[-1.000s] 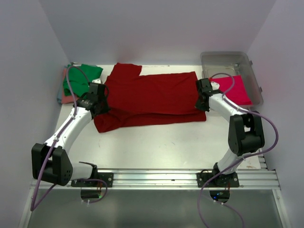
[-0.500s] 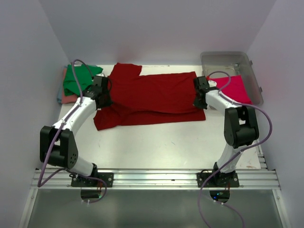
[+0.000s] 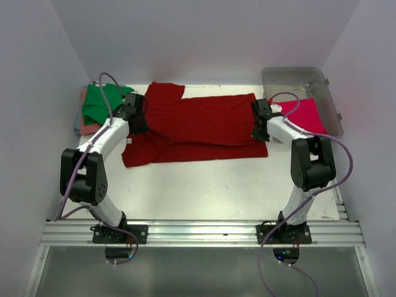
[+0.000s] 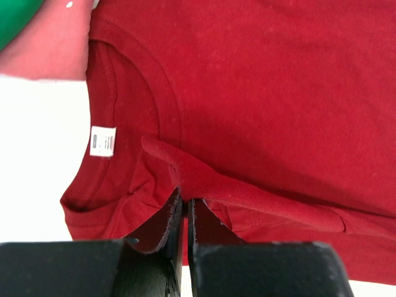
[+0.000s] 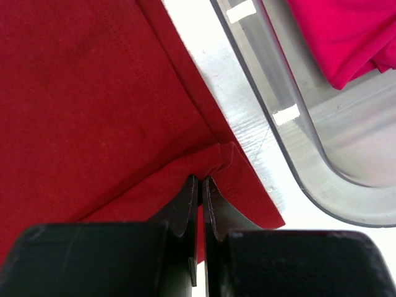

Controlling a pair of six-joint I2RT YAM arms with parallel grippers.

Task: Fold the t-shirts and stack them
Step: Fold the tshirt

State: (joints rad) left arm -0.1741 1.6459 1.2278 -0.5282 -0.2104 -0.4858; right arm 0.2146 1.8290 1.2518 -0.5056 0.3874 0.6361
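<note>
pale walls close in a white tabletop (image 3: 204, 185), which i watch from above with both arms reaching away from me. the biggest thing on it is the dark red t-shirt (image 3: 198, 124), spread across the middle toward the far edge. it is doubled over itself, with a lower layer showing along the near side. at the far right corner sits the clear plastic tub (image 3: 297, 75), with the bright pinkish-red t-shirt (image 3: 307, 117) bunched inside it. at the far left the green t-shirt (image 3: 99, 102) lies on top of the salmon pink t-shirt (image 3: 82, 127), just beside the red shirt's collar end. my left claw (image 4: 184, 207) is pinched tight on a raised fold of the dark red cloth near the neckline. my right claw (image 5: 200, 185) is closed the same way on a puckered bit of hem at the shirt's right edge, near the tub wall. smallest of all, a white label (image 4: 103, 141) shows inside the collar.
</note>
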